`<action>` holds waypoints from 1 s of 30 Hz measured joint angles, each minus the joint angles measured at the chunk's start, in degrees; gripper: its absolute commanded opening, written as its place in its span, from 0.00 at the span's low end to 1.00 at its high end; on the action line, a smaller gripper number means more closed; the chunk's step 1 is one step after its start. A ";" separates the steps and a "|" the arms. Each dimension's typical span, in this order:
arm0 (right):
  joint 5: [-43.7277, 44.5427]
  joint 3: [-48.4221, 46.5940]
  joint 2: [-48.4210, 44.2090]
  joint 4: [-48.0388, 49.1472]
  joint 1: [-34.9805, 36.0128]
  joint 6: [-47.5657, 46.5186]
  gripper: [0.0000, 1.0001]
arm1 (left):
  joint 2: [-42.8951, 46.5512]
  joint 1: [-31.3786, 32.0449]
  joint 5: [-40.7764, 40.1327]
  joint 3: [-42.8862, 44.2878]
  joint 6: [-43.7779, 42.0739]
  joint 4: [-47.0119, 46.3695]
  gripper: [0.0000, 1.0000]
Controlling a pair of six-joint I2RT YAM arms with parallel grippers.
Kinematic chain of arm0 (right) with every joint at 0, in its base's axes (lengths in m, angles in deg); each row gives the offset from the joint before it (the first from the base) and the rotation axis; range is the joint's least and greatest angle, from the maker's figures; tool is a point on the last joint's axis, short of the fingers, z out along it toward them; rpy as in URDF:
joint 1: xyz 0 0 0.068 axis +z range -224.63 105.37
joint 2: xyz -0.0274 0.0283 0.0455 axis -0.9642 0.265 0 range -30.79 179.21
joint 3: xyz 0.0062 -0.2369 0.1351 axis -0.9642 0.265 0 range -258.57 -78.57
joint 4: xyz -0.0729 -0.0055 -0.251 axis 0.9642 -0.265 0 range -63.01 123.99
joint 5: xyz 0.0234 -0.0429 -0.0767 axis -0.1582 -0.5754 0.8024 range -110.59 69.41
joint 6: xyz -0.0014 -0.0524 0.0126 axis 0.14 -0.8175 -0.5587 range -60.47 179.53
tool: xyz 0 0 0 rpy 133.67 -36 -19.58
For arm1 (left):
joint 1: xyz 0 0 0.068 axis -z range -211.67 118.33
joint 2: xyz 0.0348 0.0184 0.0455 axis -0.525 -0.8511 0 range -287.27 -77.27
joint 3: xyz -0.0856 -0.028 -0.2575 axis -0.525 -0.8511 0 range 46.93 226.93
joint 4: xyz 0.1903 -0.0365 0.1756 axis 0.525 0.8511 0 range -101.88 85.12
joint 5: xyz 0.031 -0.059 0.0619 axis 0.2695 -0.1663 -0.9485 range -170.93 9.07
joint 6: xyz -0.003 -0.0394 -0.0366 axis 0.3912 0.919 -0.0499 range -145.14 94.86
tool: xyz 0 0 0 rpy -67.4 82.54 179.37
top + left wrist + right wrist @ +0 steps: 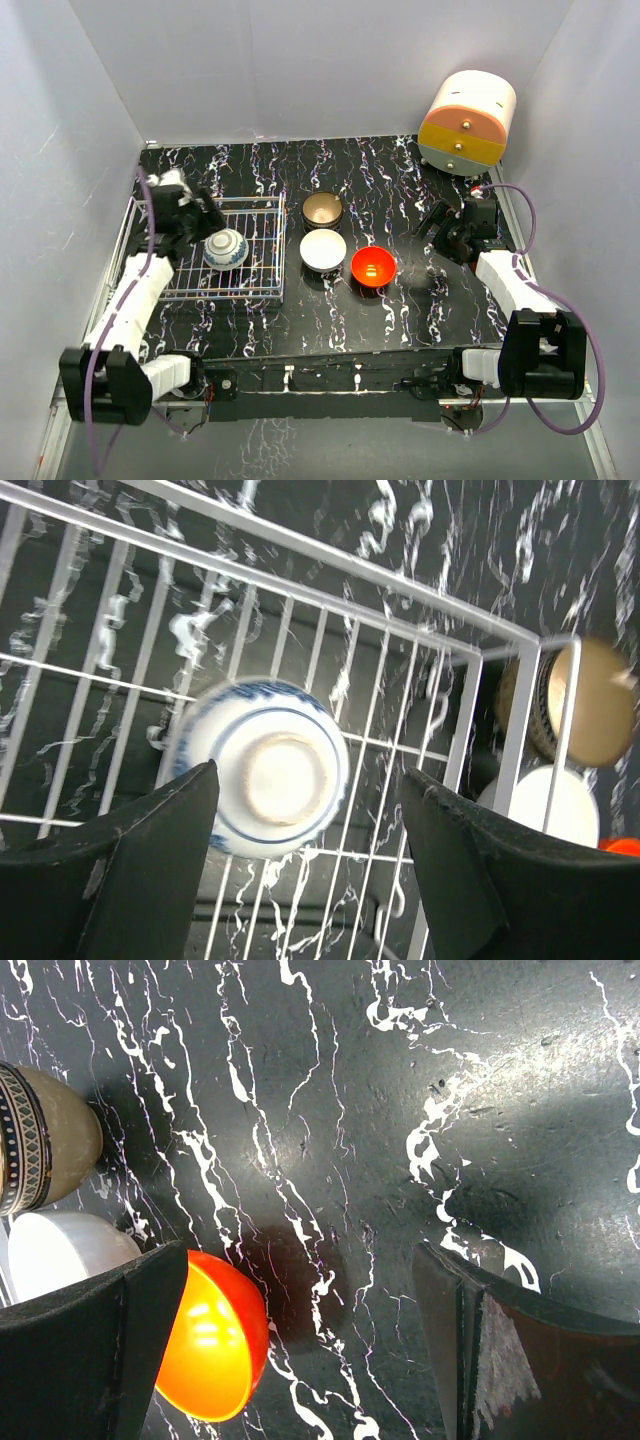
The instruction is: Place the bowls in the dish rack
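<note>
The blue-and-white bowl [226, 248] [270, 770] lies upside down inside the dish rack [255, 285] [400, 630], foot ring up. My left gripper [200, 222] [310, 780] hovers just above it, open, its fingers clear of the bowl. On the table right of the rack stand a brown/gold bowl [322, 210] [45, 1140], a white bowl [323, 250] [60, 1250] and a red-orange bowl [373, 266] [215, 1345]. My right gripper [440, 225] [300, 1260] is open over bare table, right of the red-orange bowl, nothing between its fingers.
A round cream-and-orange drawer cabinet [467, 120] stands at the back right corner. White walls close in the black marbled table [400, 320] on three sides. The rack sits against the left wall.
</note>
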 measured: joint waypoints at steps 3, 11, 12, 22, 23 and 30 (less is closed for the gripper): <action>-0.13 0.17 0.00 0.15 0.00 0.00 0.98 | -6.14 7.58 -4.92 3.15 -2.32 2.49 0.73; -0.13 0.20 0.00 0.22 -0.11 -0.09 0.98 | -9.42 11.76 -12.20 3.63 -4.22 5.33 0.73; -0.13 0.22 0.00 0.22 -0.11 -0.11 0.98 | -9.44 11.76 -12.94 3.63 -4.35 5.53 0.73; -0.24 0.31 0.02 0.55 -0.39 -0.11 0.98 | -11.72 11.80 -16.24 3.58 -5.05 5.90 0.73; -0.26 0.31 0.02 0.55 -0.42 -0.11 0.98 | -12.33 11.80 -16.24 3.58 -5.05 5.92 0.73; -0.26 1.36 0.11 1.22 -0.44 -0.13 0.98 | -13.27 12.09 -16.22 3.48 -5.03 5.68 0.71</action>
